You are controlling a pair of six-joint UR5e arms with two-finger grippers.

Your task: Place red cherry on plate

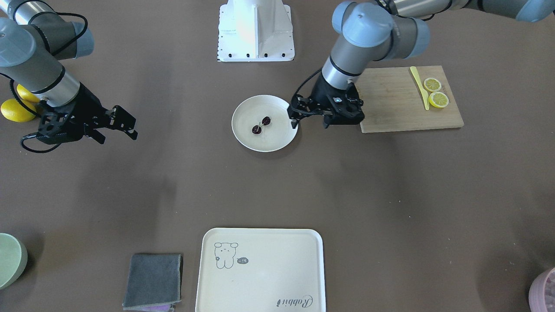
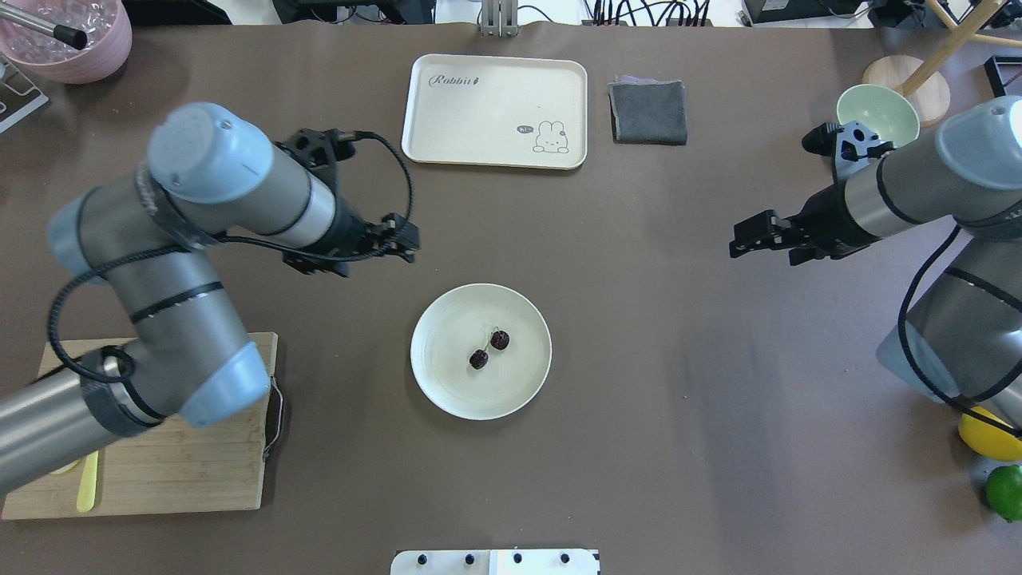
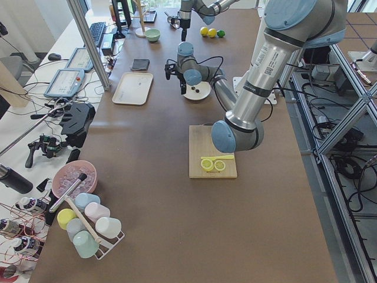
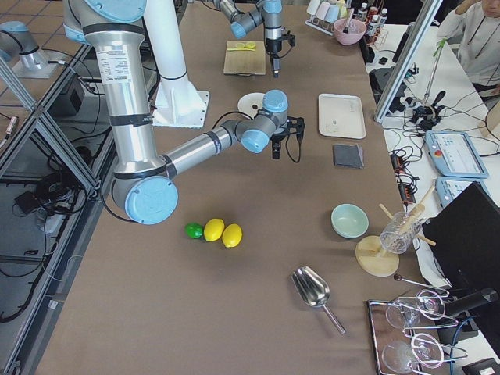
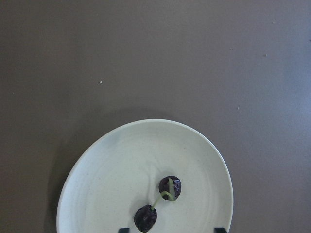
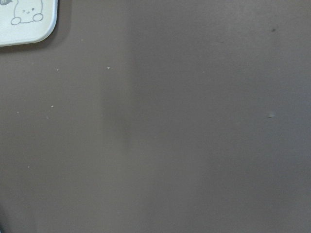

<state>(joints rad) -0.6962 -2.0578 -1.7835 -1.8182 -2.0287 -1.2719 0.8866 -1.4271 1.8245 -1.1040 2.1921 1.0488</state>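
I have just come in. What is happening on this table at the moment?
The red cherry lies on the plate, near its middle, and nothing grips it. The left hand hangs open and empty by the plate's rim, on the side of the cutting board. The right hand is also open, far off on the other side, and holds nothing. The placing looks done.

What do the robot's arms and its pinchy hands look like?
The left arm and the right arm are shiny silver tubes with thin black rings. They have rounded pale blue caps at the joints. Each arm ends in a black two-finger claw, the left gripper and the right gripper. Black cables loop beside the wrists.
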